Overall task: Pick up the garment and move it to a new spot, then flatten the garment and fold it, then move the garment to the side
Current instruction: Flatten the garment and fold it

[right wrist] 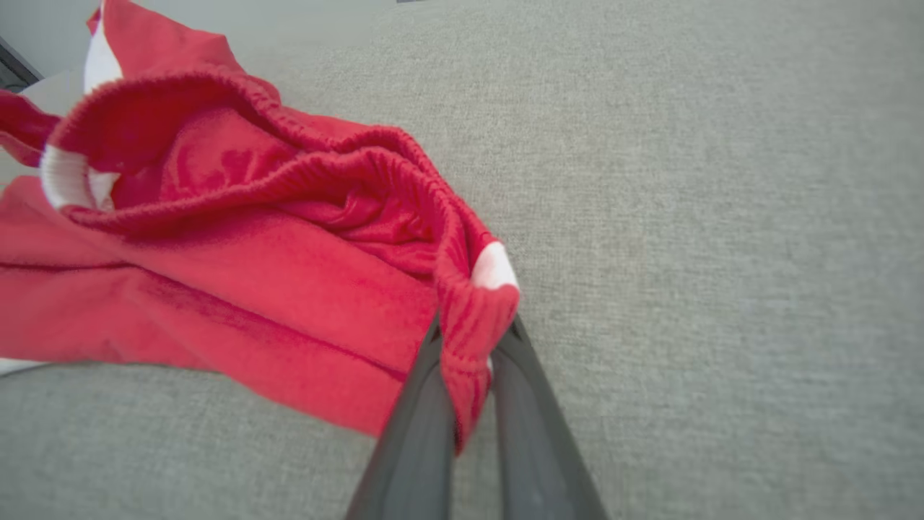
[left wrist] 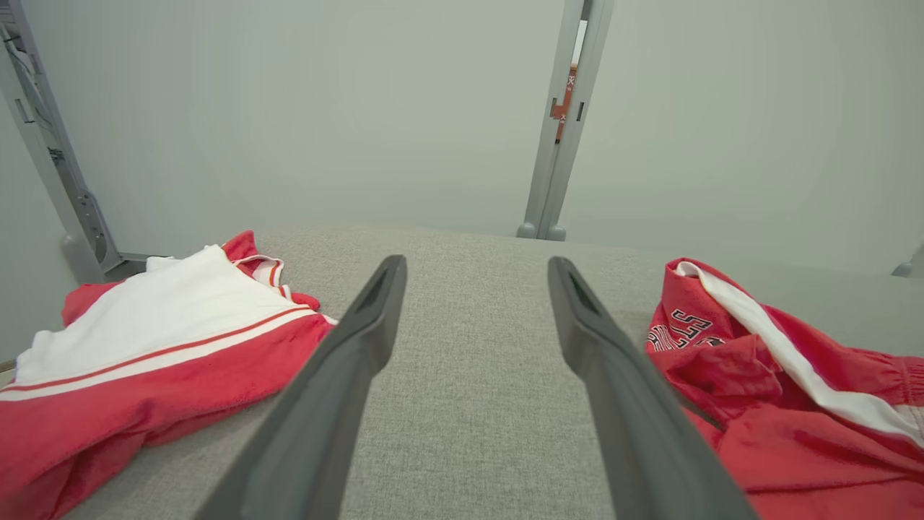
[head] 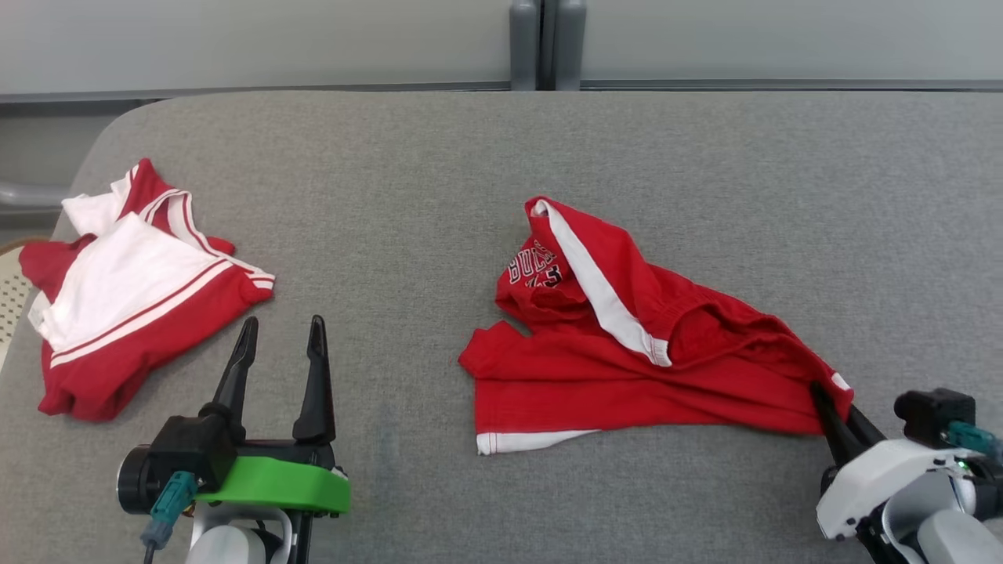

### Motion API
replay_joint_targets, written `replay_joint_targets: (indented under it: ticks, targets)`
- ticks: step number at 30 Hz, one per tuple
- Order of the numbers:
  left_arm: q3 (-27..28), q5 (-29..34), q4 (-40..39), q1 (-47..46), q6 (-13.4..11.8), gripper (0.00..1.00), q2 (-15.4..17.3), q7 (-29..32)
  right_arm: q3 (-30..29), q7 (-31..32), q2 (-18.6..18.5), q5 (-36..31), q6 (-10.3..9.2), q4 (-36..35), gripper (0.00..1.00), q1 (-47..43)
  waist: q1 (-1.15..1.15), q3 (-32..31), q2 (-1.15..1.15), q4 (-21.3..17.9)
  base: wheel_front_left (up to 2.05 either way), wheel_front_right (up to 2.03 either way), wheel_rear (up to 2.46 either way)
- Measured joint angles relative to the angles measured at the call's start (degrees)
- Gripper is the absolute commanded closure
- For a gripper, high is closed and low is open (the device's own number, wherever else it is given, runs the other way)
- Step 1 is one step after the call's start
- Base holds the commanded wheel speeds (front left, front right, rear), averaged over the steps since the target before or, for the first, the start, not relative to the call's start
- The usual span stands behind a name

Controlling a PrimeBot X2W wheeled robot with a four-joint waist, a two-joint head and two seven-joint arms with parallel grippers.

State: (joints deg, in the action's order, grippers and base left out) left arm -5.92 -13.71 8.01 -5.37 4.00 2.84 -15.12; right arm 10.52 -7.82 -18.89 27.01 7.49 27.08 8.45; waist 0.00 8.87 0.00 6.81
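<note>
One grey fabric tabletop (head: 392, 157) bears the garment (head: 627, 368); pale wall (head: 235, 39) behind.

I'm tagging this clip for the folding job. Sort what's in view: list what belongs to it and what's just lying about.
In the job: red shorts, crumpled on the table; right gripper, shut on their waistband corner; left gripper, open, holding nothing.
Lying about: red-and-white garment near the table's left edge; grey posts behind it.
</note>
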Motion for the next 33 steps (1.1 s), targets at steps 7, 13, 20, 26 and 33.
replay_joint_targets:
  ticks: [7, 13, 20, 26, 33]
  targets:
    - [0.29, 0.18, -0.04, -0.03, 0.11, 0.0, -0.02, 0.0, -8.37, 5.22, 4.54, -2.64, 0.0, -15.0, 0.0, -11.35, 0.0, -0.64, 0.0, -2.65, 0.0, 0.0, 0.0]
    - [0.58, 0.43, 0.38, -0.4, 0.54, 0.0, -0.02, 0.0, -11.03, 7.6, 5.33, -9.24, -0.01, -22.26, 0.0, -12.17, 0.0, -0.46, 0.0, -3.25, 0.0, 0.0, 0.0]
    - [0.64, 0.58, 0.36, -0.51, 0.63, 0.0, -0.02, 0.0, -5.24, 11.59, 2.08, -11.58, 0.0, -26.19, 0.0, -8.17, 0.0, -0.85, 0.0, -2.43, 0.0, 0.0, 0.0]
    - [0.37, 0.32, 0.24, -0.54, 0.52, 0.0, -0.02, 0.0, 2.78, 13.65, 0.51, -10.88, -0.01, -26.85, 0.0, -5.83, 0.0, -0.6, 0.0, -0.8, 0.0, 0.0, 0.0]
    - [0.0, -0.1, -0.18, -0.74, 0.01, 0.0, -0.01, 0.0, 7.98, 13.78, 0.94, -9.65, 0.0, -24.06, 0.0, -4.81, 0.0, 0.05, 0.0, 1.15, 0.0, 0.0, 0.0]
